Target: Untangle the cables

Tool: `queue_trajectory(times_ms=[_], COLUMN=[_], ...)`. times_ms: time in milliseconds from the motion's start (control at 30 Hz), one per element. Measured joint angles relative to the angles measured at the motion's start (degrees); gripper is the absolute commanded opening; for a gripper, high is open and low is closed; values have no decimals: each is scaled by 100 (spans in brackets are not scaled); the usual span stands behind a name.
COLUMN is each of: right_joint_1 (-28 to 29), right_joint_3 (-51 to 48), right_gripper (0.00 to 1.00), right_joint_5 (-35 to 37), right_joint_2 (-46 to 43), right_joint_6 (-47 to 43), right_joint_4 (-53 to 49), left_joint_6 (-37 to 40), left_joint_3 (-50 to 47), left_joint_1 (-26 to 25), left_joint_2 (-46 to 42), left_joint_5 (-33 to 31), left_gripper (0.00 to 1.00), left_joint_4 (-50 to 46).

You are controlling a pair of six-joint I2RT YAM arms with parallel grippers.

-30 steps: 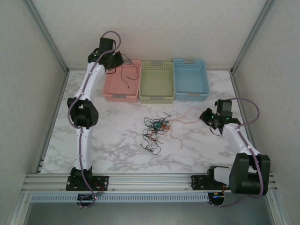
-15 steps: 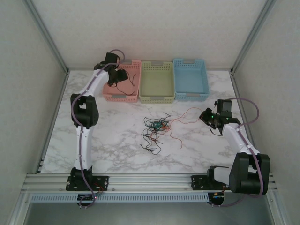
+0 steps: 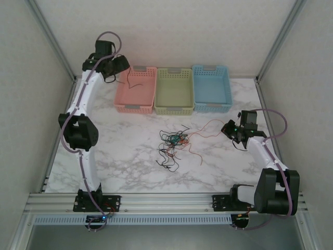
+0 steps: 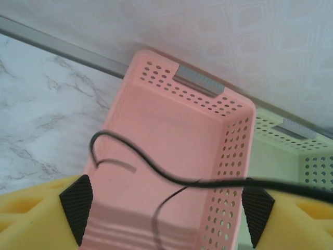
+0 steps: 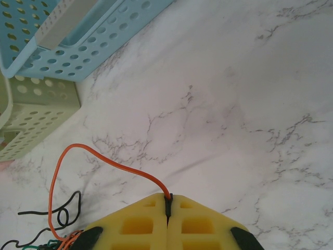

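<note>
Sorting begun at the pink basket, most of the knot left to undo

At the far-left corner of the pink basket [image 3: 135, 108] the left gripper [image 3: 117, 67] is held raised, its jaws released and standing apart. In the left wrist view a black cable [image 4: 171, 179] is seen crossing between the open fingers, above the floor of the pink basket. From above the same black cable [image 3: 130, 83] is seen hanging over that basket. Whether one end is touching a finger cannot be told.

Just right of the pink basket a green basket [image 3: 174, 109] is set, and beyond it a blue basket [image 3: 212, 107]. No wire can be made out in either.

Nearer the arm bases than the pink basket, and to its right, the rest of the cables [image 3: 174, 141] are left bunched on the table [image 3: 119, 151]: black, orange and green strands knotted together.

Further right of the pink basket, the right gripper [image 3: 231, 130] is kept low over the table and clenched on the end of an orange cable [image 3: 210, 123]. In the right wrist view that orange cable [image 5: 130, 169] is seen pinched between the closed fingers [image 5: 197, 224] and looping back into the bunch.

By the look of it one black strand has been separated at most. The orange one is judged to be partly drawn out but not freed, and nearly all of the untangling is left to be done
</note>
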Motion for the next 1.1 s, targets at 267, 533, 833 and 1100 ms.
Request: queue_trajectory(times_ms=[267, 533, 833, 1100], right_joint_1=[0, 0, 2, 13], right_joint_3=[0, 0, 0, 0], right_gripper=[0, 0, 0, 0], right_joint_5=[0, -2, -2, -35], right_joint_2=[11, 46, 146, 190], right_joint_6=[0, 0, 0, 2], right_joint_4=[-2, 0, 0, 15], left_joint_6=[280, 529, 1086, 1534], left_joint_3=[1425, 2164, 2304, 2291], left_joint_1=[-151, -205, -153, -72], left_joint_2=[1700, 2715, 2699, 2640], left_joint_5=[970, 1241, 1045, 1038], left_gripper=[55, 70, 73, 75], left_joint_4=[-669, -1904, -2612, -3189])
